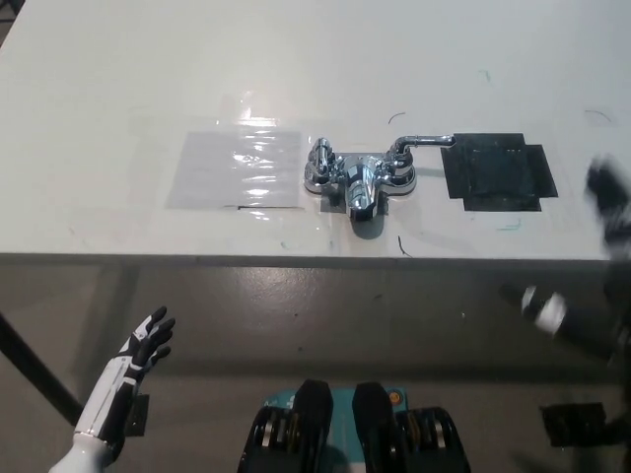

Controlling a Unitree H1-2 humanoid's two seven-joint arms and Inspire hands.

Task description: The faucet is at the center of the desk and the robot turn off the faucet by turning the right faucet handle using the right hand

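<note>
While gleaming chrome, faucet [360, 177] (right handle [422, 144] outstretched rightward) mid-desk [118, 79].

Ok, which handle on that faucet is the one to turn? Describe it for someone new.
On the white desk, find the chrome faucet at its center. The right faucet handle rises from the fixture's end nearest the black patch. Unlike the lever opposite, seen end-on, it is a long thin lever pointing at that patch.

A white desk [118, 89] fills the upper part of the head view, its front edge running straight across. At its center sits a chrome faucet [360, 177] (its right handle [422, 144] points toward picture right). Left of the faucet lies a clear glossy sheet [237, 169]; right of it, a black taped patch [498, 172].
</note>
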